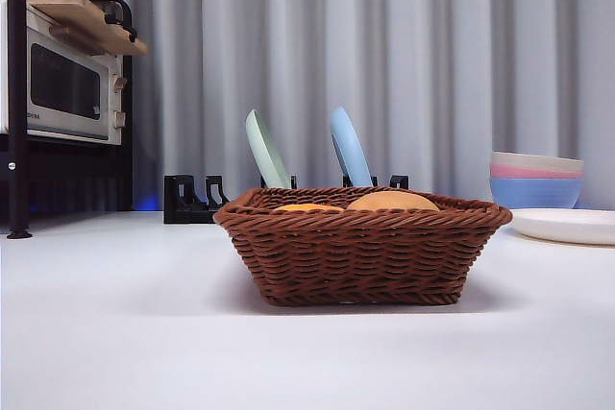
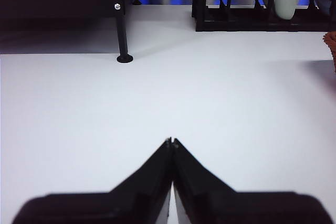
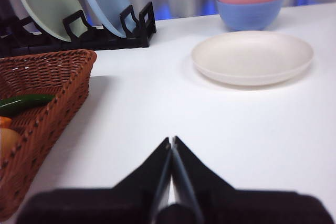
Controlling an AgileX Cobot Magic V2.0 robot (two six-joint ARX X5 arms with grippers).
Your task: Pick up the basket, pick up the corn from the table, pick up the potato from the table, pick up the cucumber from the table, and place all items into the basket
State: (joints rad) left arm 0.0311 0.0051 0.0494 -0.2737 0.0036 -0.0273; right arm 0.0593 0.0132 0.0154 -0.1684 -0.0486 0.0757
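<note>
**All three items in basket, both arms parked**

Left gripper is seen pressed together, empty, low over bare table; only a sliver of wicker is caught at the edge of its wrist view, so the basket is judged to lie off to that arm's right. Right gripper is likewise closed on nothing, over bare white tabletop, with the basket just beside it on its left. The right arm is judged slightly nearer. Neither arm is visible in the front view.

The basket is set flat on the table, centre, long side facing the front camera. Inside: the potato and the corn are seen just above the rim; the cucumber is shown in the right wrist view lying inside along the wicker wall, its long axis running roughly across that view.

Further back: a white plate, stacked bowls, a black dish rack holding green and blue plates, a toaster oven on a shelf.

Loading is judged complete; nothing is left loose on the table.
</note>
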